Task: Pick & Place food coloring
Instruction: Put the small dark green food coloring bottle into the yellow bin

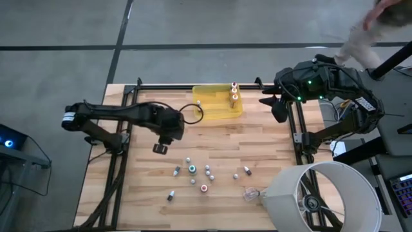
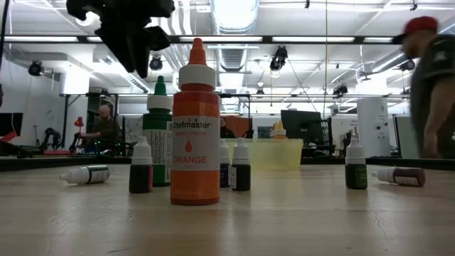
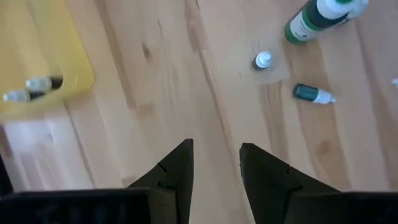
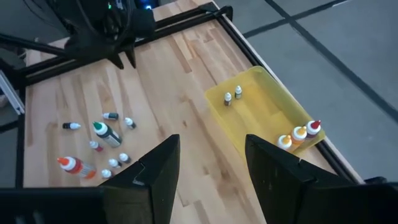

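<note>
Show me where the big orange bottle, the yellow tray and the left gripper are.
orange bottle (image 2: 195, 153): low view, on its label at mid-body.
yellow tray (image 1: 215, 111): high view, on a bare part of its floor.
left gripper (image 3: 216, 168): left wrist view, midway between its two dark fingertips, nothing held.

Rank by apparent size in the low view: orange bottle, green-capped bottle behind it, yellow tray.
1. Orange bottle, though it stands nearest the camera.
2. Green-capped bottle.
3. Yellow tray, small only because it sits far back.

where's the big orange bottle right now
The big orange bottle stands upright on the table, nearest the low camera, just in front of the green-capped bottle; from above it sits at the near edge of the loose cluster.
</note>
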You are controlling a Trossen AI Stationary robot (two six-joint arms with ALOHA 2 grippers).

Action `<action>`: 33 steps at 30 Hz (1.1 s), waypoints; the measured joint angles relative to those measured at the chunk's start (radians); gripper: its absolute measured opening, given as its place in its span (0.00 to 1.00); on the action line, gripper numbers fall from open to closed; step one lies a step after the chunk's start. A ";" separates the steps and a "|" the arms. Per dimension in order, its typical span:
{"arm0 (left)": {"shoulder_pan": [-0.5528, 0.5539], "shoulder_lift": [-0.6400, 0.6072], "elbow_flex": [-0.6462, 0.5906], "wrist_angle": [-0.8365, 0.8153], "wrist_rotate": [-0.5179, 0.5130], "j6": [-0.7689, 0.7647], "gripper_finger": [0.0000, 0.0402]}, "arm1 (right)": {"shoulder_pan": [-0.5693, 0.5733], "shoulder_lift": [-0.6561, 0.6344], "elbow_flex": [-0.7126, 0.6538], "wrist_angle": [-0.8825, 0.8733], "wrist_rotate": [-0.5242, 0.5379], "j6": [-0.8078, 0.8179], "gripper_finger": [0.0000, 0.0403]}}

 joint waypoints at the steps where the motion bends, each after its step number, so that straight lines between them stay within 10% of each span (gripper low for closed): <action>1: 0.001 0.006 -0.004 0.011 -0.001 0.022 0.26 | 0.000 0.000 0.000 0.000 0.000 0.011 0.43; 14: 0.005 0.024 -0.067 0.095 -0.207 0.026 0.26 | -0.001 0.003 0.000 0.000 0.004 0.072 0.43; 23: 0.006 0.071 -0.067 0.085 0.073 0.112 0.26 | -0.001 0.003 0.000 0.000 0.051 0.098 0.43; 33: -0.021 0.183 -0.019 0.070 0.143 0.142 0.36 | -0.001 0.002 0.000 0.000 0.055 0.128 0.43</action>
